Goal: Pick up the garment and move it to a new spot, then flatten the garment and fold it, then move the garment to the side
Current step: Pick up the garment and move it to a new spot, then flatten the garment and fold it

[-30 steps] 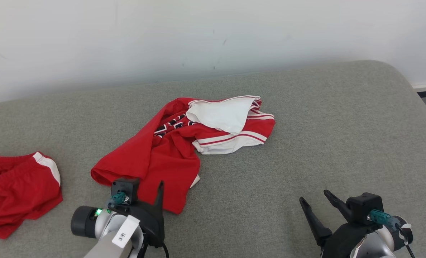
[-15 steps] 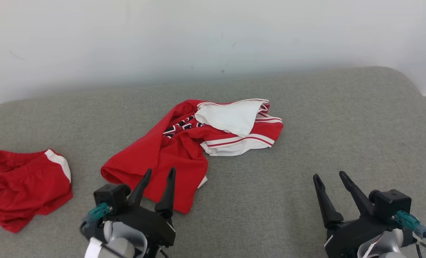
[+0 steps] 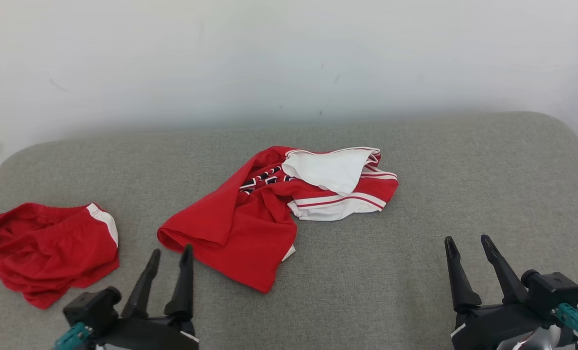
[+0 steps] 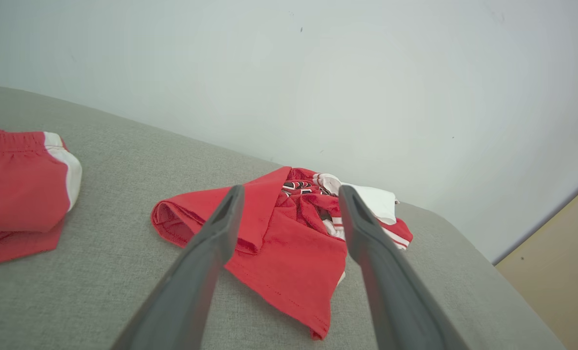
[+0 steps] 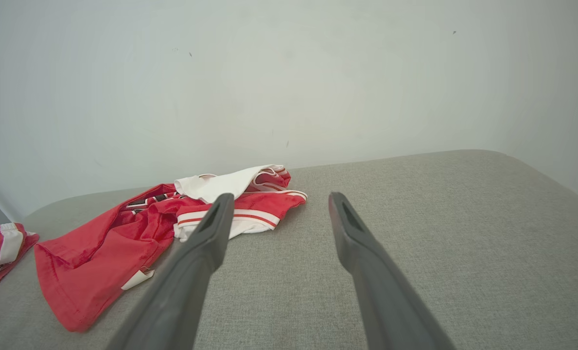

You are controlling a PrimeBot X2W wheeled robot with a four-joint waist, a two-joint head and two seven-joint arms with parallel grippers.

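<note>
Garment (image 3: 250, 228) crumpled on grey cushion (image 3: 405, 282); left fingers (image 3: 183, 282) and right fingers (image 3: 456, 272) wide, empty; shorts (image 3: 50, 248), perhaps, at left.

My head camera looks forward and down on the grey cushion (image 3: 415, 160), with the red garment (image 3: 240, 228) near the middle of its view and the white wall (image 3: 289, 58) behind it. It is the farthest from the garment. My left wrist camera sits low, near the front of the garment, and looks along the left gripper (image 3: 171, 250) straight at it. My right wrist camera is low too, well to the right of the garment, and looks along the right gripper (image 3: 466, 239) past the garment's right end toward the wall. All three views share the garment, the second red cloth (image 3: 50, 248) left of it, the cushion and the wall.
</note>
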